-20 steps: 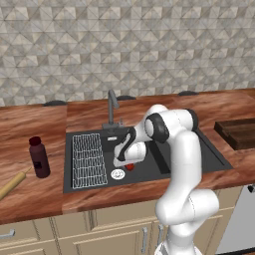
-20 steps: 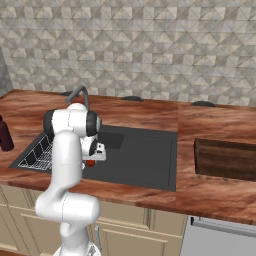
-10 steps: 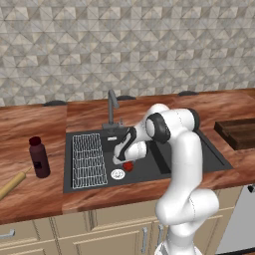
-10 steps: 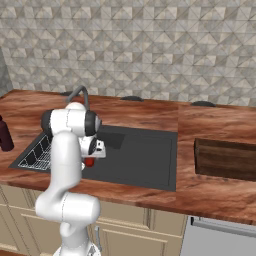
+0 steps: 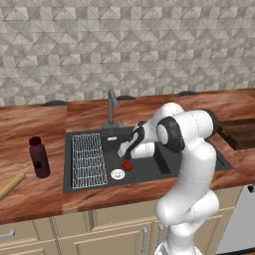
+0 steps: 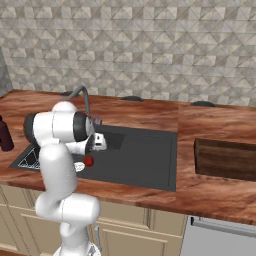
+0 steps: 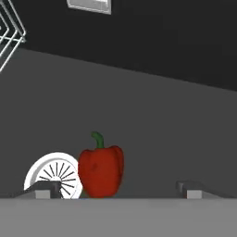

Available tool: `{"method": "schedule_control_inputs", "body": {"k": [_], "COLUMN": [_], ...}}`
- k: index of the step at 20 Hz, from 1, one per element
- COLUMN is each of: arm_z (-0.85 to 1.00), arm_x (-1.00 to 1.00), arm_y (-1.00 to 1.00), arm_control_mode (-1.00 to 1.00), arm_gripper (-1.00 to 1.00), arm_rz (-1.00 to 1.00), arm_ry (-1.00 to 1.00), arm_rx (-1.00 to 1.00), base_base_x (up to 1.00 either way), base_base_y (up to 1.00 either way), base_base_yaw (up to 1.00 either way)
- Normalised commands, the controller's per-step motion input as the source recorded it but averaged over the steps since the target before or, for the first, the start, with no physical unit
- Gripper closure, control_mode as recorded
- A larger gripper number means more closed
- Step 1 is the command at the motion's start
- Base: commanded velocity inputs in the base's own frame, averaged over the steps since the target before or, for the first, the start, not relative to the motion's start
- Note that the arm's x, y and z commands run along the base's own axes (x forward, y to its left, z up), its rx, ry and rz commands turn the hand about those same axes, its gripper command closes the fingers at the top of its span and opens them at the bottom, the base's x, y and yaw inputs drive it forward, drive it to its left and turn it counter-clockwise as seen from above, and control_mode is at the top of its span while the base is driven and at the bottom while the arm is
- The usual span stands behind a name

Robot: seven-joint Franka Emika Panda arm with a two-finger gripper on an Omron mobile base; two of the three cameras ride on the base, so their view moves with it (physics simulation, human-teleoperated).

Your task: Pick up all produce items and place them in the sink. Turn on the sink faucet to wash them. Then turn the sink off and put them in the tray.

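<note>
Lying on its side on the floor of the sink [image 5: 194, 154], a glossy red bell pepper [image 7: 101, 169] with a short green stem rests just beside the round silver drain [image 7: 54, 173], partly overlapping it in the hand view. From the left base view the pepper shows as a small red spot next to the drain, near the front wall of the basin, with the white wire rack [image 5: 89, 160] filling the basin's left end. Just above the pepper hangs the claw [image 7: 118, 189], its two dark fingertips [image 7: 46, 189] spread wide apart with the pepper between and beyond them, gripping nothing. At the back edge of the sink rises the grey gooseneck faucet [image 5: 112, 107]. On the worktop [image 5: 30, 129] left of the sink stands a dark maroon bottle [image 5: 39, 157], and a tan rolling pin [image 5: 12, 183] lies near the worktop's front left edge. Toward the right end of the worktop sits the dark brown tray [image 6: 225, 159], well apart from the sink.
</note>
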Motion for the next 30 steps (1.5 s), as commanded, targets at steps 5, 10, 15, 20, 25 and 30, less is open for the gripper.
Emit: {"method": "schedule_control_inputs", "body": {"k": [5, 10, 15, 20, 25, 30], "arm_z": [0.97, 0.97, 0.71, 0.35, 0.23, 0.38], "arm_x": [-0.57, -0.29, 0.02, 0.36, 0.57, 0.11], "arm_y": [-0.43, -0.34, -0.34, -0.15, 0.00, 0.01], "arm_control_mode": [-1.00, -1.00, -1.00, -1.00, -1.00, -1.00], "arm_gripper": [-1.00, -1.00, -1.00, -1.00, -1.00, -1.00], "arm_rz": [0.00, 0.01, 0.00, 0.02, 0.09, 0.09], "arm_ry": [-0.30, -0.27, -0.15, -0.01, 0.00, 0.00], "arm_rx": [0.15, 0.24, 0.25, 0.25, 0.23, 0.08], "base_base_x": [0.00, 0.00, 0.00, 0.00, 0.00, 0.00], "base_base_y": [0.00, 0.00, 0.00, 0.00, 0.00, 0.00], "base_base_yaw": [0.00, 0.00, 0.00, 0.00, 0.00, 0.00]}}
